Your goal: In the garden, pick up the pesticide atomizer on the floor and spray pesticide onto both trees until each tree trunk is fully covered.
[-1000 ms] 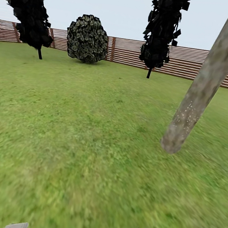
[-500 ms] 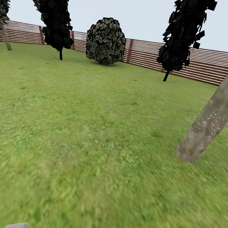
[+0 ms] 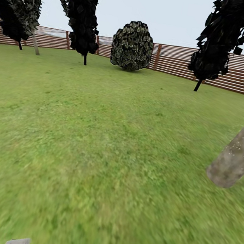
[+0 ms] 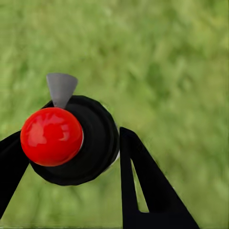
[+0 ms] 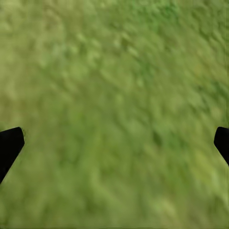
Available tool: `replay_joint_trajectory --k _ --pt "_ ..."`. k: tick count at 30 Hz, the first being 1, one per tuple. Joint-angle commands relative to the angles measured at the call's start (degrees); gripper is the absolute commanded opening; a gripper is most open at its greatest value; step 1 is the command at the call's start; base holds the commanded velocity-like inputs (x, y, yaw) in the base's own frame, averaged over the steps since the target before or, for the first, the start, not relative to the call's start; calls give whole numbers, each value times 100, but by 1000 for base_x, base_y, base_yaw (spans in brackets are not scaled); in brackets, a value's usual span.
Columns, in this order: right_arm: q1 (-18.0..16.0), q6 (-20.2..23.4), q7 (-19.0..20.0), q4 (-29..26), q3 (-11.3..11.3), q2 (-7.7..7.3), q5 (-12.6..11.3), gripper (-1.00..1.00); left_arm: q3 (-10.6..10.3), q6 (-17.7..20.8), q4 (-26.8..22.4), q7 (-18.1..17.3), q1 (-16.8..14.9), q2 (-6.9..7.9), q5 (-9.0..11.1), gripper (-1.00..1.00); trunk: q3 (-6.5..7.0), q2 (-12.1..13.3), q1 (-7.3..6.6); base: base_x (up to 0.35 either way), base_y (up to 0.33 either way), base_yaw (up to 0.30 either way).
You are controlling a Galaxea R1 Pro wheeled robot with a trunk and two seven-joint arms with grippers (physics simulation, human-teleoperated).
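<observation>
Pesticide atomizer [image 4: 71,143] clamped between left gripper [image 4: 67,157] fingers, red top up, over lawn [image 3: 93,153]. Right gripper [image 5: 114,143] spread wide, holding nothing. Speckled tree trunk [image 3: 238,156] at near right.

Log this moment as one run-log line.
left pincer: shut on pesticide atomizer | right pincer: open over lawn | tree trunk at head view's right edge, white specks on it | fence behind
</observation>
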Motion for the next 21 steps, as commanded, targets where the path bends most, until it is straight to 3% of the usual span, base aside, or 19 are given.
replay_joint_trajectory --k 1,21 --pt "0 -10 -18 -3 51 -1 -43 100 -49 -18 6 -9 -5 0 59 -100 -7 -2 -1 0 0 281" --pt "0 -10 -18 -3 51 4 -43 100 -43 -15 7 -7 -5 3 58 -100 -47 -2 -1 0 0 281"
